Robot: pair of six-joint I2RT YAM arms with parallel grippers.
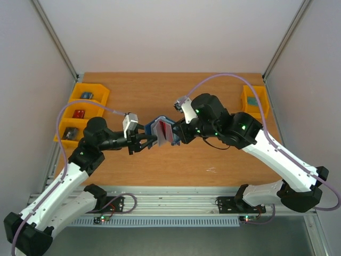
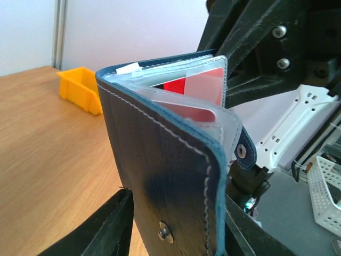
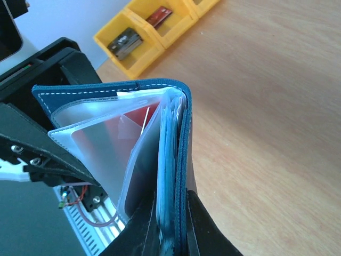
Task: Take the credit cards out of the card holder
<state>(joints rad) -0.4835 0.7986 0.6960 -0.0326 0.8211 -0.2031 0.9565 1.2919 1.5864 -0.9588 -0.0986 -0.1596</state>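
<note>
The navy card holder (image 1: 164, 130) hangs open above the middle of the table, between both grippers. My right gripper (image 1: 178, 133) is shut on one cover and its stack of sleeves, seen edge-on in the right wrist view (image 3: 173, 205). My left gripper (image 1: 149, 140) has the other cover (image 2: 160, 176) between its jaws (image 2: 178, 201), which are still partly open. Clear plastic sleeves fan out inside the card holder (image 3: 106, 96). A credit card (image 2: 194, 85) with a red patch sits in one sleeve, and its red also shows through from the other side (image 3: 148, 114). Other cards are hidden.
Yellow bins (image 1: 88, 95) holding small items line the table's left edge, with one more bin (image 1: 254, 101) at the right. They also show behind the wallet (image 2: 80, 88) (image 3: 133, 42). A small pale scrap (image 1: 211, 170) lies on the wood near the front.
</note>
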